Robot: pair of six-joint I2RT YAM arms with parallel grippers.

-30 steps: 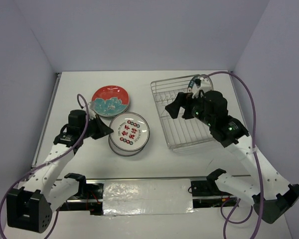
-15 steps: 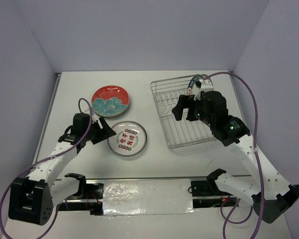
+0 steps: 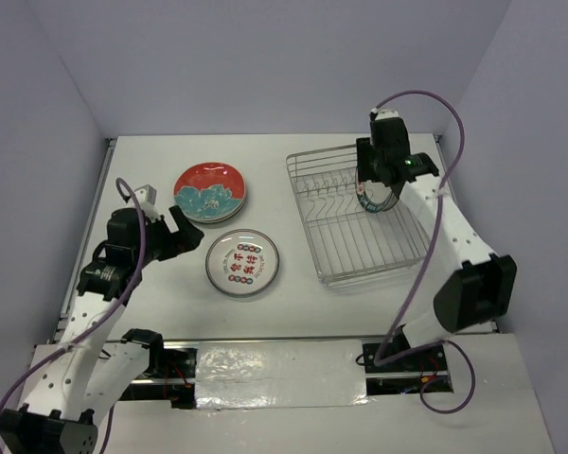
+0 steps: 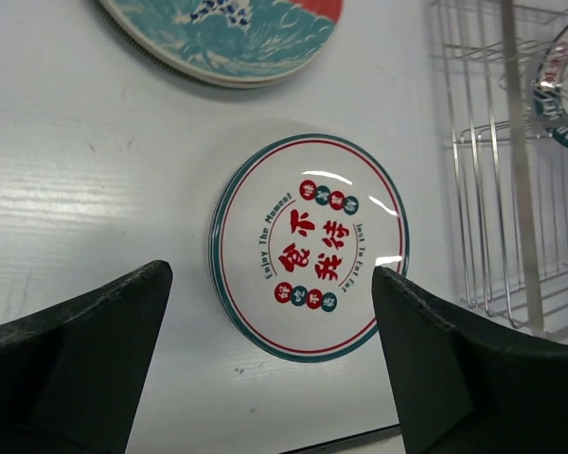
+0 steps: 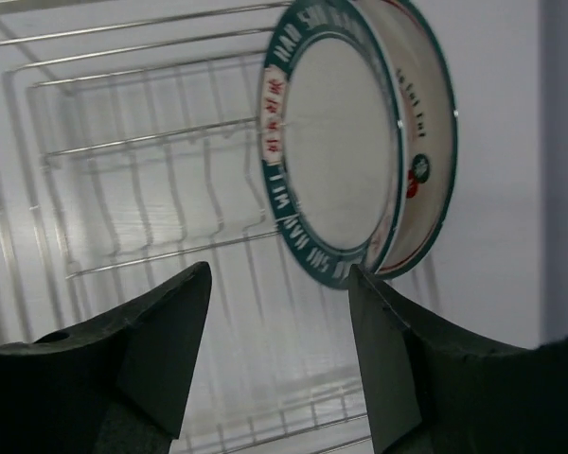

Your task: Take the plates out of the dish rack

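Observation:
A white plate [image 3: 242, 262] with a dark rim and red characters lies flat on the table, left of the dish rack [image 3: 390, 257]. Behind it sits a red flowered plate [image 3: 209, 192]. My left gripper [image 3: 178, 233] is open just left of the white plate [image 4: 308, 246], touching nothing. Two more white plates stand on edge among the rack's prongs [image 5: 208, 199]. My right gripper [image 5: 277, 274] hangs over those plates, open, with its right fingertip [image 5: 360, 284] close to the lower rim of one and nothing between the jaws.
The wire rack [image 4: 511, 161] fills the right half of the table, its raised rim near the right wall. The red plate [image 4: 227, 33] lies close behind the left gripper. A grey wall borders the table on the left.
The left gripper opened, let the white plate go onto the table and drew back to the left. The right arm swung to the rack's far side over the standing plates, jaws narrowing.

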